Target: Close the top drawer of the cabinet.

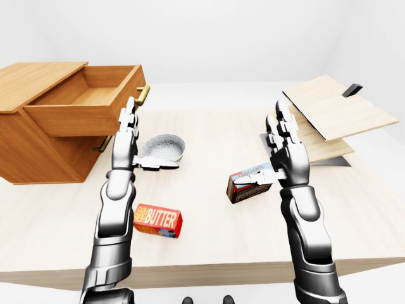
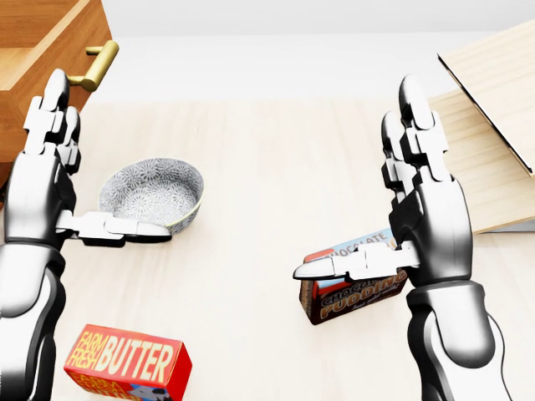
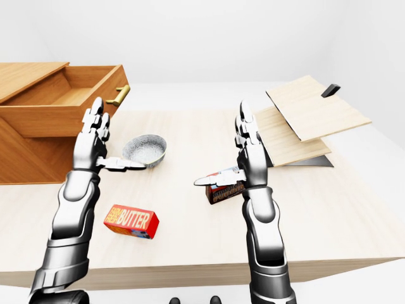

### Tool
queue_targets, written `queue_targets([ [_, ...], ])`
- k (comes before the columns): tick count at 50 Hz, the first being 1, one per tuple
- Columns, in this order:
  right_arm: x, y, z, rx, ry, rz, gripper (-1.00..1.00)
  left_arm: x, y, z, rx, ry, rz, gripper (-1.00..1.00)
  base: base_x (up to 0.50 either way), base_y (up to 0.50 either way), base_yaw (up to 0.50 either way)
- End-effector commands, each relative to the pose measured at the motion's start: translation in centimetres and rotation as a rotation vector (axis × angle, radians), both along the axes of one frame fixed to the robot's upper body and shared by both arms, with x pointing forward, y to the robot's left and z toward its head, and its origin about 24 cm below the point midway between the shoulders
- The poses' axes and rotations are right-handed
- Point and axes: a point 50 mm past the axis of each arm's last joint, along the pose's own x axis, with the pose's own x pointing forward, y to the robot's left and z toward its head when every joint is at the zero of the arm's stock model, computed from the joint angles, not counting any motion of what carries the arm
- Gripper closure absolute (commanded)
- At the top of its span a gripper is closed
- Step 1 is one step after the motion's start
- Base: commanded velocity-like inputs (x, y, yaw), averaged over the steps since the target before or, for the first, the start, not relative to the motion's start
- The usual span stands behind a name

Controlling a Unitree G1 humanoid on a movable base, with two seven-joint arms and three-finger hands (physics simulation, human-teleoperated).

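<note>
The wooden cabinet (image 1: 38, 149) stands on the table at the left of the left-eye view. Its top drawer (image 1: 88, 101) is pulled out and looks empty, with a brass handle (image 1: 143, 95) on its face. My left hand (image 1: 130, 136) is open, fingers up, just below and right of the drawer's face, not touching it. My right hand (image 1: 281, 149) is open and empty, raised over the middle right of the table.
A grey patterned bowl (image 1: 163, 147) sits by my left hand. A red butter box (image 1: 158, 221) lies near the table's bottom edge. A chocolate pudding box (image 1: 248, 185) stands by my right hand. Light wooden boards (image 1: 332, 111) lie stacked at the right.
</note>
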Motion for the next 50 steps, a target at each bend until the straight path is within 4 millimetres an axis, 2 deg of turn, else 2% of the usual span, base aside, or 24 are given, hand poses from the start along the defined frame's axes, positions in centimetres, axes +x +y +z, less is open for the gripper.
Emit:
queue_targets([
  [1,0.0,0.0,0.0,-0.001,-0.001,-0.001,-1.0,1.0,1.9,1.8,0.077,-0.039,0.096,-1.0,0.0,0.0,0.0],
  [16,-0.2,-0.2,0.1,0.002,-0.006,-0.004,-1.0,1.4,3.4,1.6,0.178,-0.033,0.272,-1.0,0.0,0.0,0.0],
  [34,-0.1,-0.1,-0.2,0.003,0.007,-0.006,-1.0,1.8,5.0,0.5,0.255,0.03,0.336,-1.0,0.0,0.0,0.0],
  [50,0.0,-0.2,-0.5,0.001,0.023,-0.009,-1.0,2.9,6.6,0.2,0.433,0.092,0.441,-1.0,0.0,0.0,0.0],
])
